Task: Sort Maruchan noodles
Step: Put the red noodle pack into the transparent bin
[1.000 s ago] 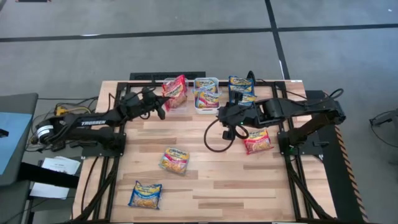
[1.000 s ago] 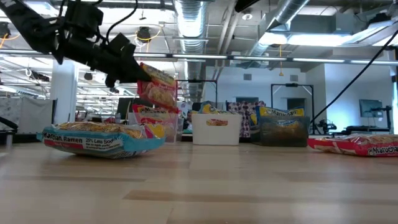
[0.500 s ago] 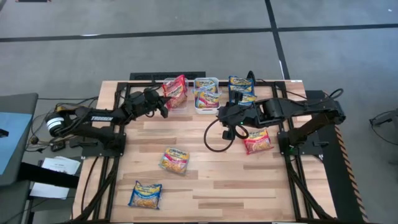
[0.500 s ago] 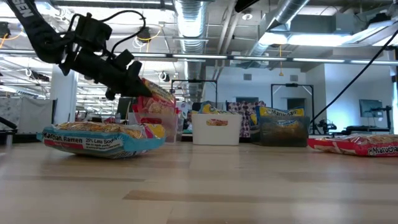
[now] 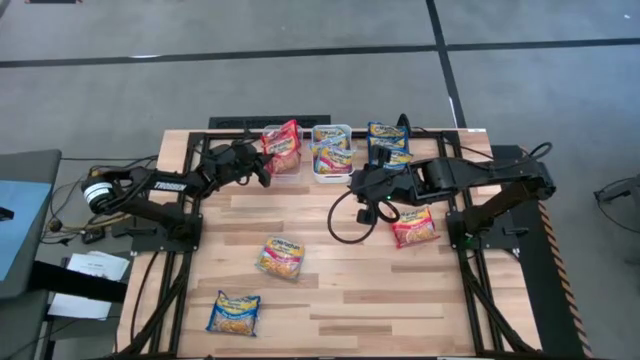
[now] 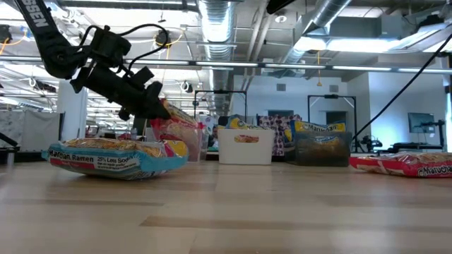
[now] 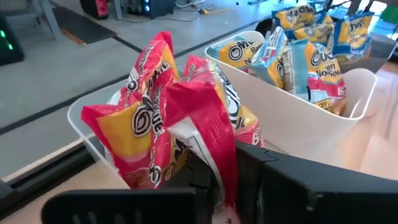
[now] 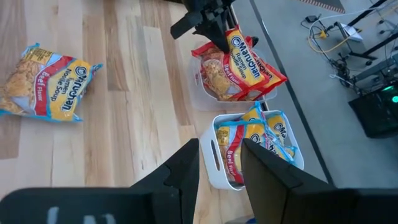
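My left gripper is at the table's far left, shut on a red Maruchan packet that sits over the clear bin. Another red packet stands in that bin. The white bin holds light blue and pink packets, and the dark bin holds blue and yellow ones. Three packets lie flat on the table: a red one, a yellow and red one and a blue one. My right gripper waits open near the white bin. My left gripper pinches the red packet by its near edge between the two fingers. The fingers come slanting down from the table's left. The packet is tilted, with its far part down in the clear bin against the other red packet.
The three bins stand in a row along the table's far edge. The right arm's cable loop hangs over the table's middle. There is free wood between the loose packets and along the near edge.
My left gripper has come down toward the clear bin, staying shut on the red packet. The packet, held high above the bin a second ago, has dropped so that its lower part is now inside the bin.
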